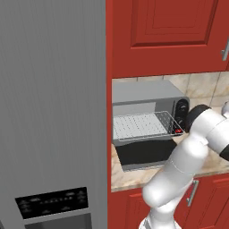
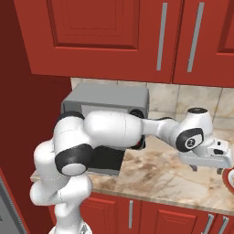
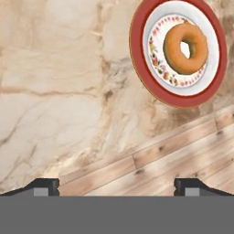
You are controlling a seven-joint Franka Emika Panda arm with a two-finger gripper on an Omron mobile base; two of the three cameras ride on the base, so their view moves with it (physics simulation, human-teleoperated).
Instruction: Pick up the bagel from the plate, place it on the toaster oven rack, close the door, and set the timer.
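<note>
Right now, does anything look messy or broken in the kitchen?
Nothing stands out. The bagel lies flat on its red-rimmed plate, the toaster oven's door hangs open with the rack pulled out level, and nothing is spilled on the marble counter.

- Stretched rightward above the marbled table [image 2: 164, 176], white arm [image 2: 114, 130] crossing the grey toaster oven [image 2: 107, 98].
- Hung under red cabinet doors [image 2: 105, 27], fingers [image 2: 195, 168] barely discernible.
</note>
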